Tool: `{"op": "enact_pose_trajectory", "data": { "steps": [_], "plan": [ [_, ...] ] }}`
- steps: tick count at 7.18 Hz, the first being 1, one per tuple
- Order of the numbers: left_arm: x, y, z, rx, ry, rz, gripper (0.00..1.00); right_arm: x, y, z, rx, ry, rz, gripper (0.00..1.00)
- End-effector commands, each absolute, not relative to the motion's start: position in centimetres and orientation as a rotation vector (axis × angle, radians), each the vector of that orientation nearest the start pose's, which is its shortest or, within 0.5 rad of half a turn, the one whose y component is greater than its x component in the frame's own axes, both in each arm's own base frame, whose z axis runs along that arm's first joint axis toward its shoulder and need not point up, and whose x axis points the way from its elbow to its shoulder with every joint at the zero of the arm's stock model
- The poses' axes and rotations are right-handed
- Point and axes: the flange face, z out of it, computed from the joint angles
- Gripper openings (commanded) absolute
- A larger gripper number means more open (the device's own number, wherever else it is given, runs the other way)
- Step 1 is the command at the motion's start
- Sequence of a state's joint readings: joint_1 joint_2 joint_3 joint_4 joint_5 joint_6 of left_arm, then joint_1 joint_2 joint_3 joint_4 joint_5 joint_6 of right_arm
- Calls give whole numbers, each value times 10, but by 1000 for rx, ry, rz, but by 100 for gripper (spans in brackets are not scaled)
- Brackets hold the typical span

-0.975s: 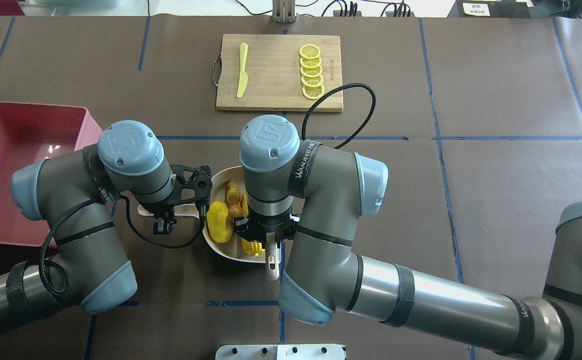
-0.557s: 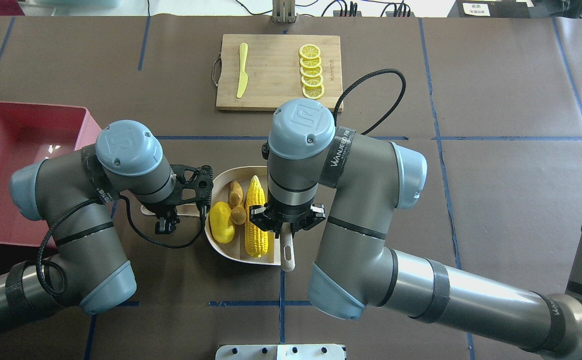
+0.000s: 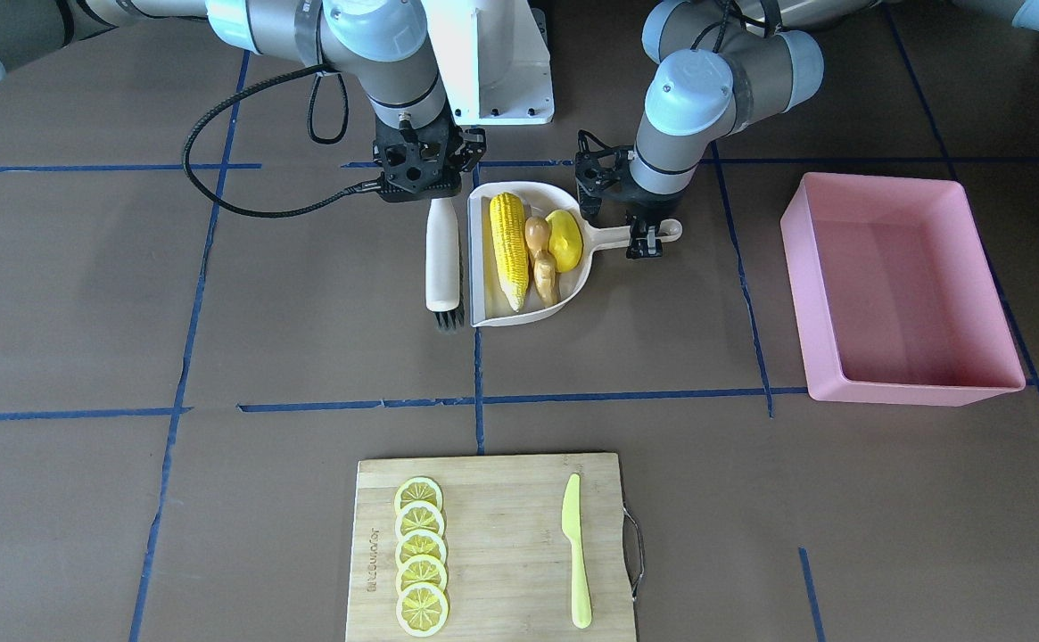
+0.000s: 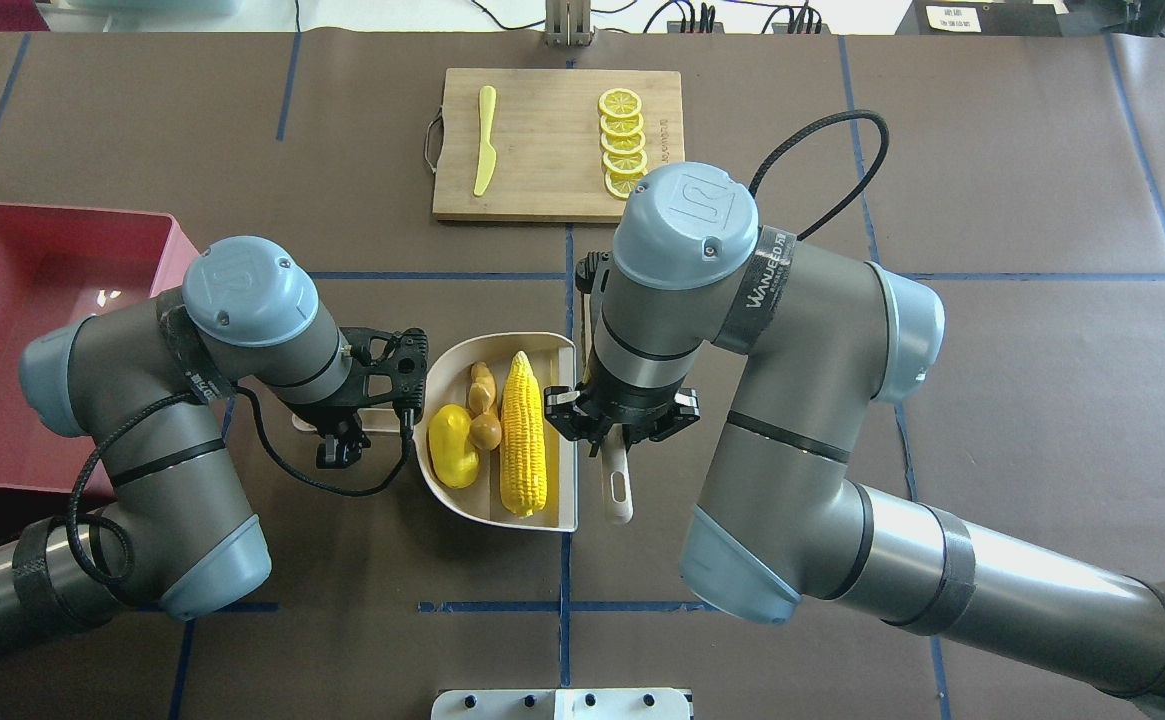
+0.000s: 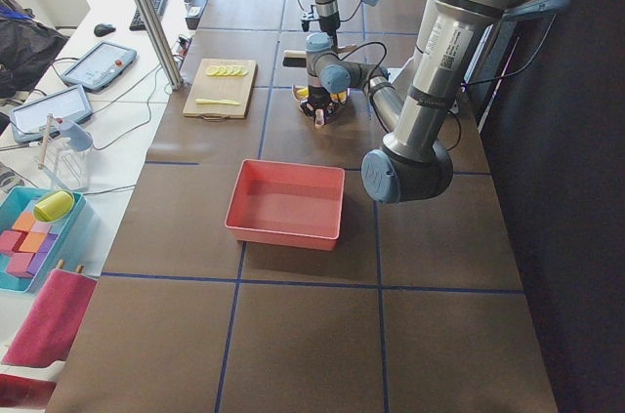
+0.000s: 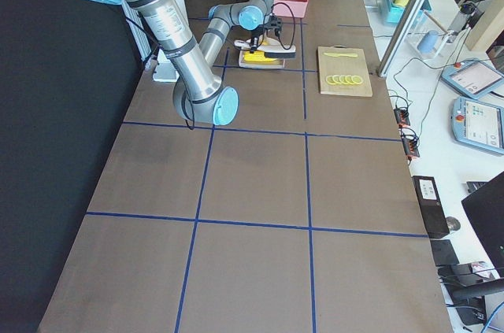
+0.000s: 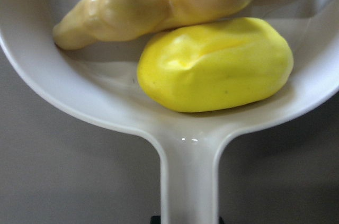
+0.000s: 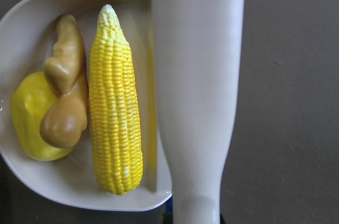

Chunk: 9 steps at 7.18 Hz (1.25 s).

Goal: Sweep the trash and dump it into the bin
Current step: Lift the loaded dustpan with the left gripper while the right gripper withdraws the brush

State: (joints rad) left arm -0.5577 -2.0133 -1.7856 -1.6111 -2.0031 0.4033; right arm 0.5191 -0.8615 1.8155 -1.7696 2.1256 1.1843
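Note:
The corn cob (image 4: 524, 435), ginger root (image 4: 484, 405) and potato-like lump (image 4: 453, 446) all lie inside the beige dustpan (image 4: 502, 345). My left gripper (image 4: 342, 425) is shut on the dustpan's handle (image 7: 189, 181), which points toward the pink bin (image 4: 62, 210) at the left. That bin (image 3: 916, 392) holds nothing. My right gripper (image 4: 618, 430) is shut on a white brush (image 3: 442, 263), which lies along the dustpan's open straight edge, bristles away from the robot. In the right wrist view the brush (image 8: 198, 75) sits just right of the corn cob (image 8: 114, 102).
A wooden cutting board (image 4: 557, 190) with lemon slices (image 4: 622, 140) and a yellow-green knife (image 4: 484, 140) lies at the far side, beyond the dustpan. The right arm's wrist hangs over the board's near right corner. Blue tape lines cross the brown table cover.
My right gripper carried the brush rightward, from over the dustpan to just outside its open edge. The corn cob now lies fully uncovered in the pan. The left arm barely moved.

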Motion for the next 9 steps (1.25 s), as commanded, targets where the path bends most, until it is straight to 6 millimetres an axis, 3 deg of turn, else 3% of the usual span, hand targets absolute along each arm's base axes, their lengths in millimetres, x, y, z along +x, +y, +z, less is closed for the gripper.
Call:
{"op": "enact_pose_trajectory", "data": {
  "steps": [1,3,6,8,9],
  "plan": [
    [485,-413,315,603,744,1489,0,-498,-387,168,-147,-888,-78,0],
    [472,-421,309,593,815,1479,0,-479,-383,184,-143,-886,-69,0],
    [436,-448,298,619,873,1432,0,-415,-393,221,-164,-879,-2,0],
    [409,-466,288,686,904,1401,0,-379,-399,224,-165,-850,51,0],
    [392,-472,283,704,891,1377,0,-372,-406,227,-166,-835,68,0]
  ]
}}
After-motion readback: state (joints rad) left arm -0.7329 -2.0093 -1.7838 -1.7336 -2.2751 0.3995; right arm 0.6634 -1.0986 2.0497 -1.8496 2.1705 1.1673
